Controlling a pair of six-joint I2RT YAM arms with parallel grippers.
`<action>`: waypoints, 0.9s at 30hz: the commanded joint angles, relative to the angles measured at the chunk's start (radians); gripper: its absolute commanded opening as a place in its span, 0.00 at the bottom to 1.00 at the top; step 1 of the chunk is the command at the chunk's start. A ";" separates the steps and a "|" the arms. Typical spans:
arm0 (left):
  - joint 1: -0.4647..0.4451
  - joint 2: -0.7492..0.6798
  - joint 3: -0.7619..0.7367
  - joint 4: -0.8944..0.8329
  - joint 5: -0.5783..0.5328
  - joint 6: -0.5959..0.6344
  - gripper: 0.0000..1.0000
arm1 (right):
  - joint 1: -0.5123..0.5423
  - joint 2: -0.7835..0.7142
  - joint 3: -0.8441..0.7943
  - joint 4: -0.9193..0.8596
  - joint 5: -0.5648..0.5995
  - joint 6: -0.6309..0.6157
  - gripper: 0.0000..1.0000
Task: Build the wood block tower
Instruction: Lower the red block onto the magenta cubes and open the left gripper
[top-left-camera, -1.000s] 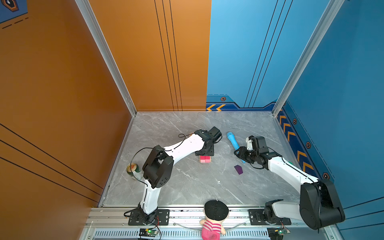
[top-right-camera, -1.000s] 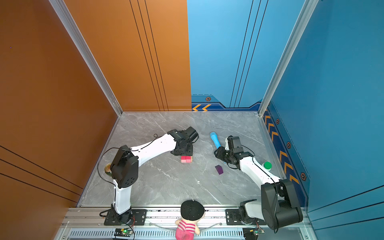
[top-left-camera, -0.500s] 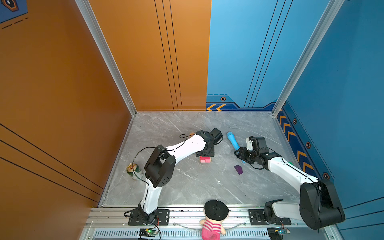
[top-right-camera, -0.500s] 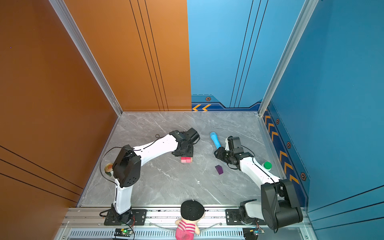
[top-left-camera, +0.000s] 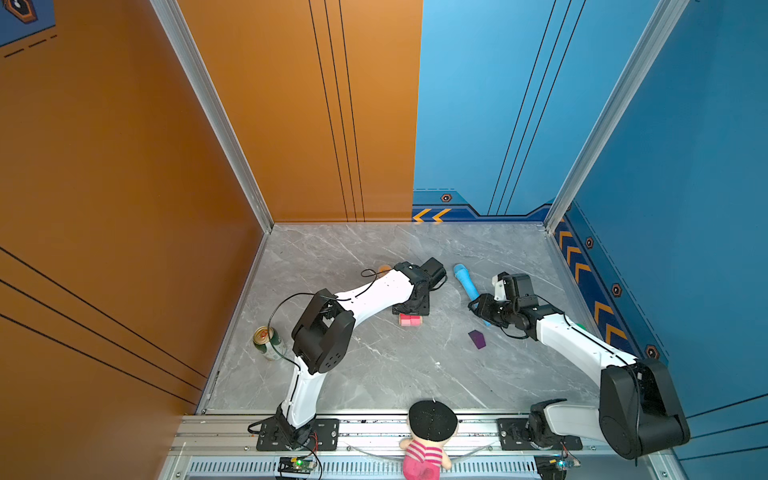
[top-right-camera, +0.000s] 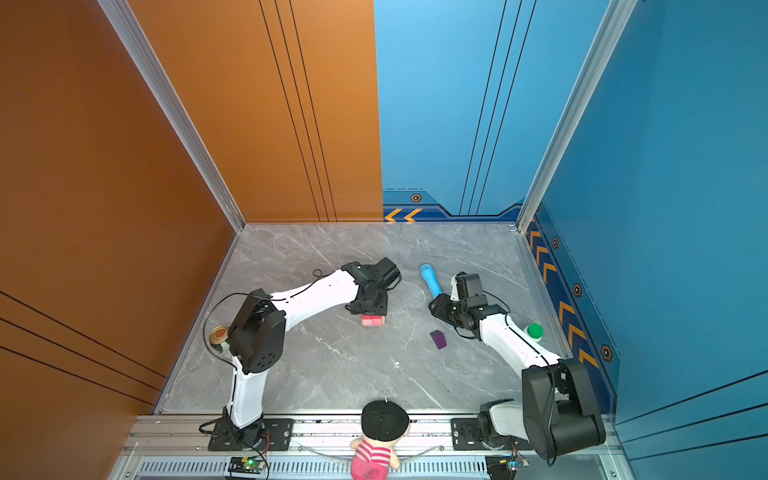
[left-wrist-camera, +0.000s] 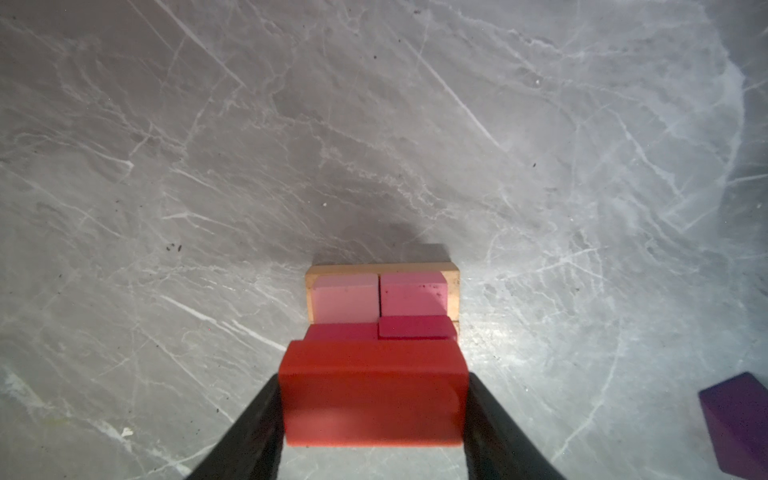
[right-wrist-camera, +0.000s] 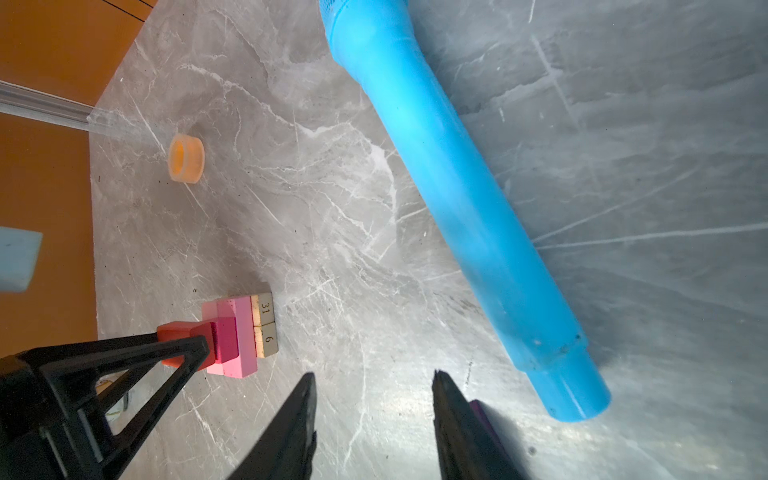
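The left gripper is closed on the red brick, with a finger on each short end. It holds the brick right above two magenta cubes, which sit on two pink bricks, which lie on two tan slabs; I cannot tell if the brick touches the cubes. The right gripper is partly open over the gray table with nothing in it, the purple house piece is just beside the outer side of one finger, and the blue tube lies near on that same side.
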 joint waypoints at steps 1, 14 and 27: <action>-0.013 0.013 0.028 -0.031 -0.019 -0.013 0.58 | -0.006 -0.027 -0.013 0.018 -0.010 -0.006 0.47; -0.015 0.013 0.019 -0.032 -0.025 -0.036 0.59 | -0.007 -0.031 -0.016 0.018 -0.010 -0.005 0.47; -0.019 0.018 0.022 -0.031 -0.019 -0.041 0.63 | -0.009 -0.032 -0.020 0.020 -0.010 -0.005 0.47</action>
